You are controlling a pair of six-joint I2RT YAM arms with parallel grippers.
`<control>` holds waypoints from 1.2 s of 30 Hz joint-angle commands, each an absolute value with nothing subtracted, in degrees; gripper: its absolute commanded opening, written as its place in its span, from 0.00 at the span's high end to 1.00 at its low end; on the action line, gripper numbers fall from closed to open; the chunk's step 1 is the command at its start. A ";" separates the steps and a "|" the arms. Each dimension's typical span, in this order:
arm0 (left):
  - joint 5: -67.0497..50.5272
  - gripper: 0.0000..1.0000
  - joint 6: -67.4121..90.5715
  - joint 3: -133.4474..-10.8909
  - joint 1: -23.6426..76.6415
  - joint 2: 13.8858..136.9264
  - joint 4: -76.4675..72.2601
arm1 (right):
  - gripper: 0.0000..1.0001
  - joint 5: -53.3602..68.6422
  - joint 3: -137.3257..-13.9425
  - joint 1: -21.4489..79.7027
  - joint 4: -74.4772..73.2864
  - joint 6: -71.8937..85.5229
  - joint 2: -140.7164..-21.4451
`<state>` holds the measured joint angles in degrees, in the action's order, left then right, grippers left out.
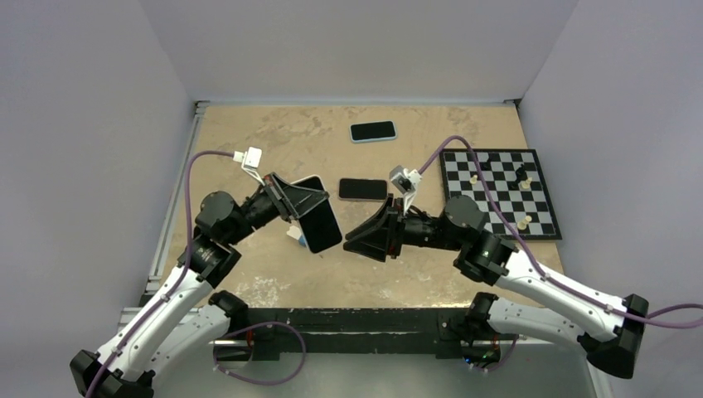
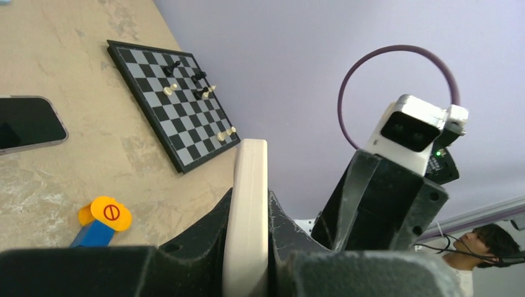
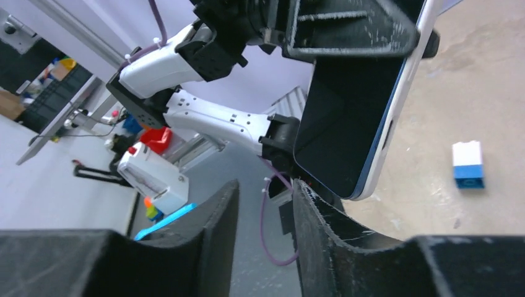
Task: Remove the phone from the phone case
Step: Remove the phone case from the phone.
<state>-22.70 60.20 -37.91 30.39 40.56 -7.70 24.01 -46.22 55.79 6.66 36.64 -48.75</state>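
Above the table, left jaws clamp the cased phone by its edge; right jaws stand open just beside.

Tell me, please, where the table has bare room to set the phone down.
Bare: the far-left corner beside the blue-cased phone, and the near-centre strip along the front edge. Crowded: mid-table around the dark phone and the chessboard at right.

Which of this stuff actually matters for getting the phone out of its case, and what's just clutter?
In the job: cased phone, left gripper clamping it, right gripper open nearby.
Lying about: black phone, blue-edged phone, chessboard, blue-and-white block.
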 commanded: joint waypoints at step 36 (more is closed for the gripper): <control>-23.14 1.00 62.40 -37.71 30.23 37.58 -15.12 | 0.53 28.39 -42.47 53.32 15.61 45.04 -56.00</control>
<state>-22.37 61.93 -35.86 30.26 37.82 -10.98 26.68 -42.59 53.56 11.77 44.34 -54.98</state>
